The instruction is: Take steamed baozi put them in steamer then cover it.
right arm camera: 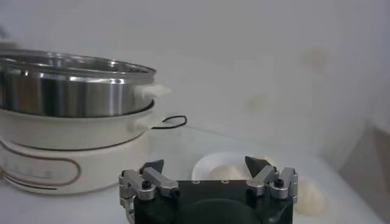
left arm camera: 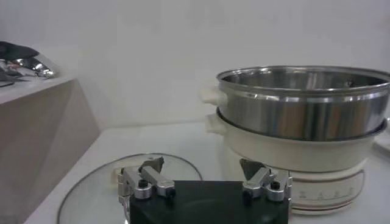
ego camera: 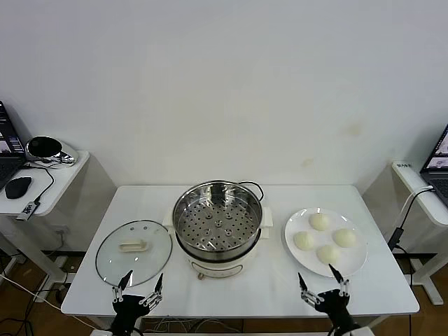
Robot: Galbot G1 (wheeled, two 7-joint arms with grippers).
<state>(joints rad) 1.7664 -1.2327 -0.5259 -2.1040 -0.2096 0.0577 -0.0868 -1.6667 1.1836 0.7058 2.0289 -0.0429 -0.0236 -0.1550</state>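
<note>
Four steamed baozi [ego camera: 325, 239] lie on a white plate [ego camera: 358, 264] just ahead of the right gripper [ego camera: 321, 281], which hangs at the near table edge with its fingers spread wide and nothing between them. The left gripper [ego camera: 140, 283] hangs at the same edge, equally wide open and empty, its tips over the near rim of the cover [ego camera: 134, 252]. Only the head view looks down into the steamer [ego camera: 218, 227], showing the perforated tray bare and the pot standing between the two grippers, farther in on the table. The left wrist view gives instead the side of it: the steel pot [left arm camera: 304, 100] above its cream base, ahead of that gripper [left arm camera: 202, 170] and toward the other arm, with the glass cover [left arm camera: 97, 192] lying flat directly beyond the fingertips. The right wrist view shows the steamer [right arm camera: 76, 115] from its other side with the black cord [right arm camera: 173, 122] trailing off behind, and past the gripper [right arm camera: 205, 165] the plate [right arm camera: 204, 167] with pale buns [right arm camera: 308, 196], though they are soft there and I cannot count them. The cover's cream handle [ego camera: 133, 246] is a short bar whose long axis runs across the table, parallel to the near edge. The table [ego camera: 245, 287] is white, set against a plain white wall, with side desks beyond each arm holding a laptop, and the left desk also a black mouse [ego camera: 18, 187].
</note>
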